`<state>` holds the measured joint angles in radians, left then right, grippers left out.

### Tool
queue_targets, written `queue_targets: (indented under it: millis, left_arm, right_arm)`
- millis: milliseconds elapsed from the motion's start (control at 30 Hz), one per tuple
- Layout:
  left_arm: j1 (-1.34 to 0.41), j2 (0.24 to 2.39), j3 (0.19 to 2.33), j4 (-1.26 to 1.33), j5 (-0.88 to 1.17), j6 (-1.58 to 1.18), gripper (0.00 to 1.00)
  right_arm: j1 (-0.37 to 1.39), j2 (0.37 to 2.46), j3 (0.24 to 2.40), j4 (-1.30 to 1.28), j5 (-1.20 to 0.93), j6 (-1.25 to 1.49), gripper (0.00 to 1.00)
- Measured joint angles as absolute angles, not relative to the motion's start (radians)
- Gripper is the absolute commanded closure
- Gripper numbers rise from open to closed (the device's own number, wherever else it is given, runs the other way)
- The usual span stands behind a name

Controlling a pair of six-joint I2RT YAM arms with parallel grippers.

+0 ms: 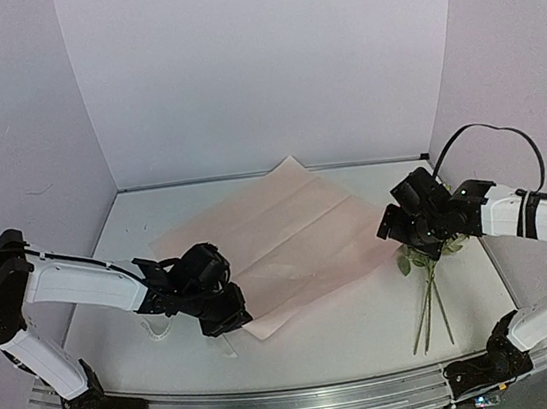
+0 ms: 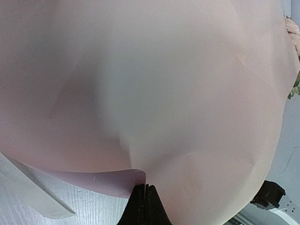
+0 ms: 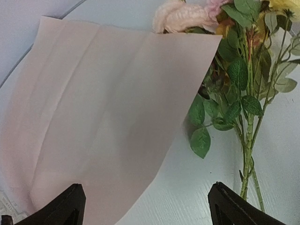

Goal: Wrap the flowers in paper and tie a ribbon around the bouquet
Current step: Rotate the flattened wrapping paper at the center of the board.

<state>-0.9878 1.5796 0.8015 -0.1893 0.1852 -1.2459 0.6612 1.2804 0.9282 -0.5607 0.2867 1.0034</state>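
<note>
Early in the wrapping: the left hand (image 1: pixel 229 311) pinched the paper (image 1: pixel 287 233) at its near corner; the right hand (image 1: pixel 410 229) hung wide open over the flowers (image 3: pixel 241 70) lying beside it. Next, I judged, flowers onto paper.

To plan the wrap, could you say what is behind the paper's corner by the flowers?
The flowers: one pink bloom peeks over the paper; its lower part is covered.

One high view, two wrist close-ups
Overhead looks down across the counter (image 1: pixel 371 333) from behind; both wrist views sit low, sharing the paper (image 2: pixel 164 93).
</note>
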Motion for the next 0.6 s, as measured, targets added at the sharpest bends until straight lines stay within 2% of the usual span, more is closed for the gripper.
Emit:
queue_targets:
  millis: [333, 400, 467, 600]
  left_arm:
    - [-0.988, 1.548, 0.767, -0.181, 0.181, -1.238, 1.0]
    - [-0.988, 1.54, 0.762, -0.182, 0.181, -1.238, 1.0]
    - [-0.988, 1.533, 0.756, -0.183, 0.181, -1.237, 1.0]
    - [-0.989, 1.527, 0.755, -0.182, 0.181, -1.237, 0.99]
  right_arm:
    - [0.647, 1.436, 0.802, -0.331, 0.242, 1.155, 0.14]
    - [0.645, 1.481, 0.802, -0.295, 0.235, 1.173, 0.19]
    - [0.644, 1.517, 0.802, -0.26, 0.229, 1.186, 0.32]
    - [0.639, 1.587, 0.814, -0.211, 0.215, 1.194, 0.71]
